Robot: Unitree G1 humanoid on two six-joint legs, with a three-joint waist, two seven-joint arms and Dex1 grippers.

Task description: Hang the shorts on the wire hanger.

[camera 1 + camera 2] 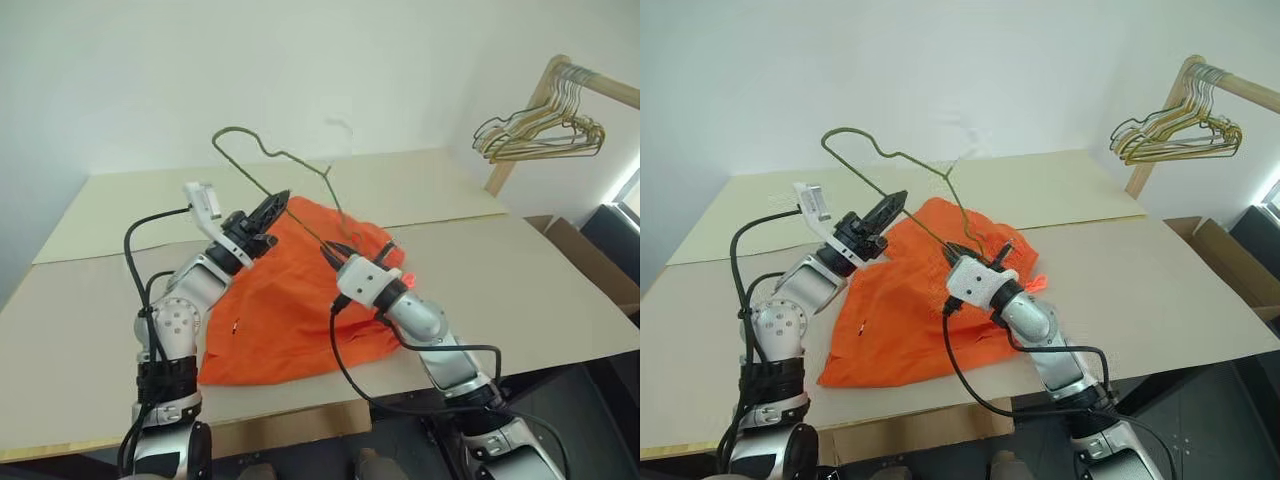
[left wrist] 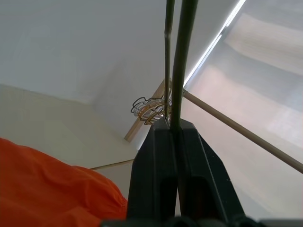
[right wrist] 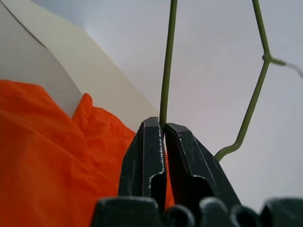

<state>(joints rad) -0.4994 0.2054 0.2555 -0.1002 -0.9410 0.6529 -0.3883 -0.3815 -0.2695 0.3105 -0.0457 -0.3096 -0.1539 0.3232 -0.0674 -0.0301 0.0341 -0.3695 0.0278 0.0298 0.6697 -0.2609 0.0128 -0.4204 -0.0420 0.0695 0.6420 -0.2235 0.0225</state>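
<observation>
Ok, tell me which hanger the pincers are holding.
The lone dark green wire hanger, raised over the orange shorts, with both pincers on its wire. The gold and dark bunch of hangers hangs untouched on the wooden rail.

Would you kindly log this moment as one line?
left gripper: shut on hanger | right gripper: on hanger wire | shorts: flat on table

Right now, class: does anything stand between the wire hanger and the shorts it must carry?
Nothing visible does. The wire hanger is held up in both grippers, left gripper and right gripper, directly over the shorts lying on the table.
</observation>
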